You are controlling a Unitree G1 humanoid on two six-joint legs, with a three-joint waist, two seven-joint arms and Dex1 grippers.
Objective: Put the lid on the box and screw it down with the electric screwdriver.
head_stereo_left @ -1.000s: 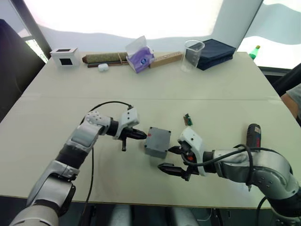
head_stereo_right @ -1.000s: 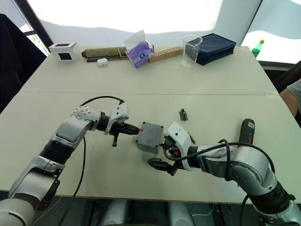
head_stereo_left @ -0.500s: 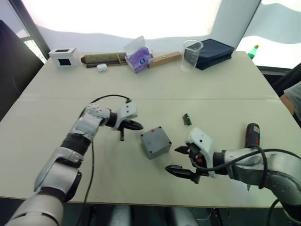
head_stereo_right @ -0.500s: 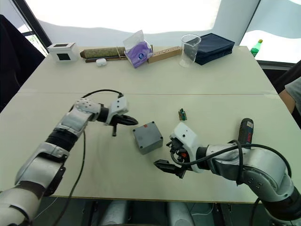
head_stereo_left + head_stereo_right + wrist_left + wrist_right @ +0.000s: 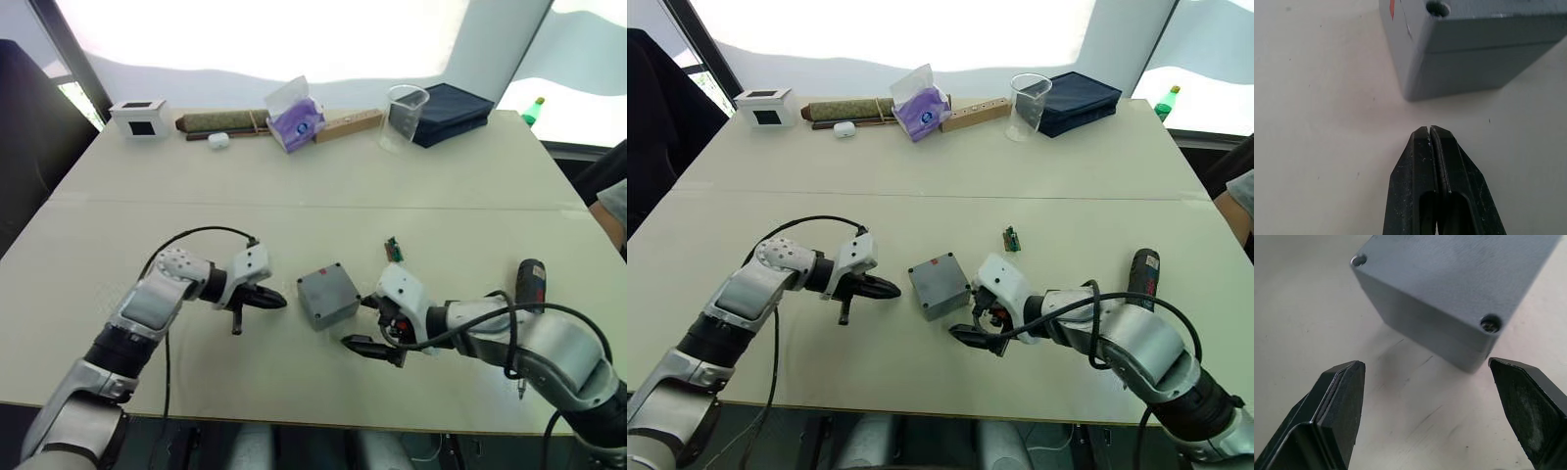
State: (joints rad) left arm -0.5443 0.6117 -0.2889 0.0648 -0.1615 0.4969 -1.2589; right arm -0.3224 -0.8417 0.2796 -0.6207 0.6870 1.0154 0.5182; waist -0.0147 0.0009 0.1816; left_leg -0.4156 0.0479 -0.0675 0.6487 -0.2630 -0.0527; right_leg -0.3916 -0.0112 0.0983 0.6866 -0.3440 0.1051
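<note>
The grey box [image 5: 332, 313] stands on the table between my two grippers, with the lid [image 5: 1464, 269] seated on top; a seam runs around the sides. A screw shows in one corner hole [image 5: 1489, 324], and a red mark [image 5: 1392, 7] sits on one side. My left gripper [image 5: 280, 302] is shut and empty, its tip a short way off the box's left side. Just right of the box, my right gripper [image 5: 361, 323] is open and not touching it. The black electric screwdriver [image 5: 529, 280] lies at the right, partly hidden behind my right arm.
A small green circuit board [image 5: 392, 250] lies behind my right gripper. Along the far edge stand a white cube [image 5: 137, 117], a brown roll [image 5: 220, 120], a tissue pack [image 5: 294, 122], a wooden block [image 5: 348, 122], a clear cup [image 5: 404, 116] and a dark blue case [image 5: 451, 110].
A second ago the box sat flat between both grippers, the left one touching it. It still rests flat on the table, with the left gripper drawn back and the right one close beside it.
</note>
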